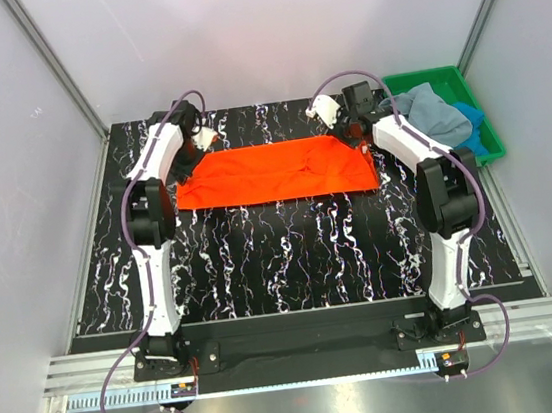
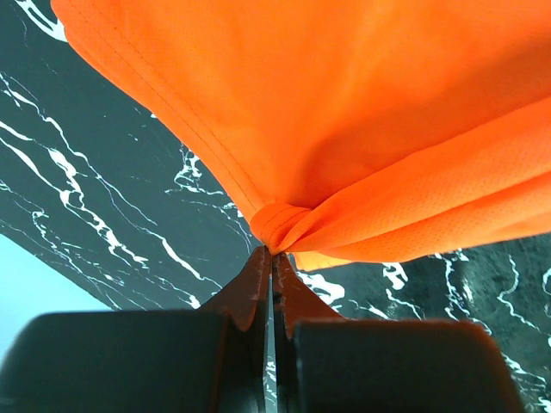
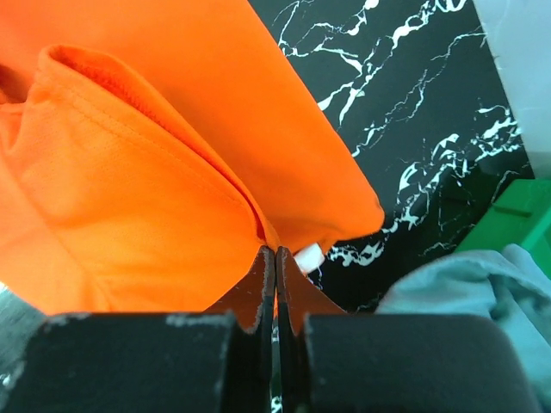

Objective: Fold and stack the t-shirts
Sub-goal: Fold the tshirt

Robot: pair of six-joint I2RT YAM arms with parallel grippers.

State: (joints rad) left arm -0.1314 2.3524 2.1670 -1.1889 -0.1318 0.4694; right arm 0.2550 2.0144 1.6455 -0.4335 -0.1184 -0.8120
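— How are the arms standing?
— Both are stretched away from us. The left arm [image 1: 150, 222] rises from its base with its elbow over the left side of the table [image 1: 292, 255]. Its forearm reaches toward the far left corner, wrist tipped down. The right arm [image 1: 446, 196] mirrors it on the far right.
— And the claws?
— The left gripper [image 2: 272, 255] has its fingers pressed together on a bunched fold of the orange t-shirt [image 1: 277, 171]. The right gripper [image 3: 275, 251] pinches the same shirt at its other end, jaws tight on the cloth.
— Where does the shirt lie?
— Across the far half of the table, as a wide band between the two claws.
— The others?
— The grey-blue t-shirt [image 1: 436, 111] is heaped in the green tray [image 1: 421, 75] at the far right. The bright blue t-shirt [image 1: 474, 124] shows beside it.
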